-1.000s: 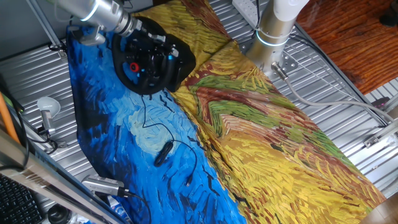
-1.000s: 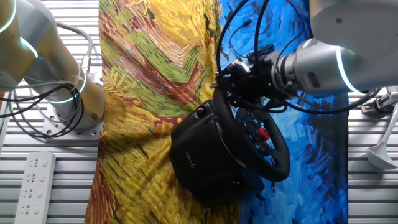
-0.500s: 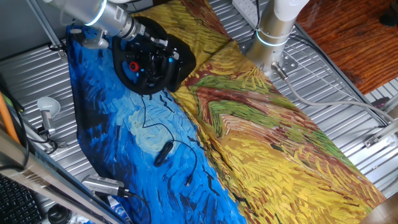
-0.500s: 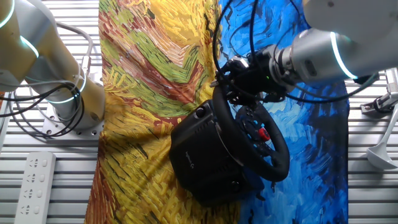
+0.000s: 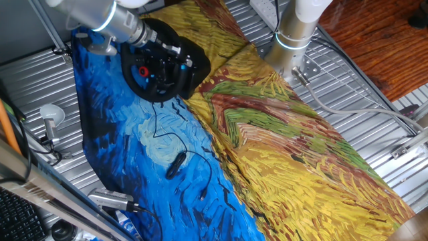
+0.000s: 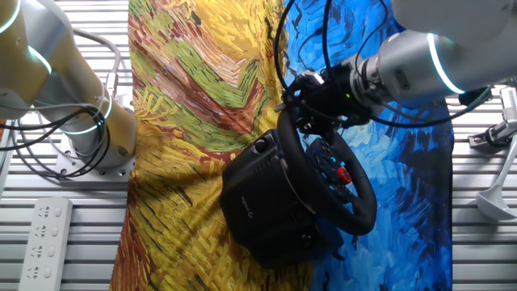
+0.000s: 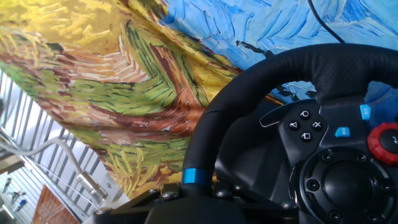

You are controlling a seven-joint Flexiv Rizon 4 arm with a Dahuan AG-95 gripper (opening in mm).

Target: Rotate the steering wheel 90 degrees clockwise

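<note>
The steering wheel is black with a thick rim, a black hub and a red button, and stands on its black base on the painted cloth. My gripper sits at the top of the rim; in the other fixed view my gripper is at the rim's upper left end. In the hand view the rim curves down to a blue stripe that runs between my jaws at the bottom edge. The jaws look shut on the rim there. The red button is at the right edge.
A small black oval device with a thin cable lies on the blue part of the cloth. A second arm's base stands beyond the yellow cloth. A white power strip lies on the metal table.
My wrist has shifted a little down and back behind the wheel while the gripper stays on the rim's top. The wheel's red button has hardly moved.
</note>
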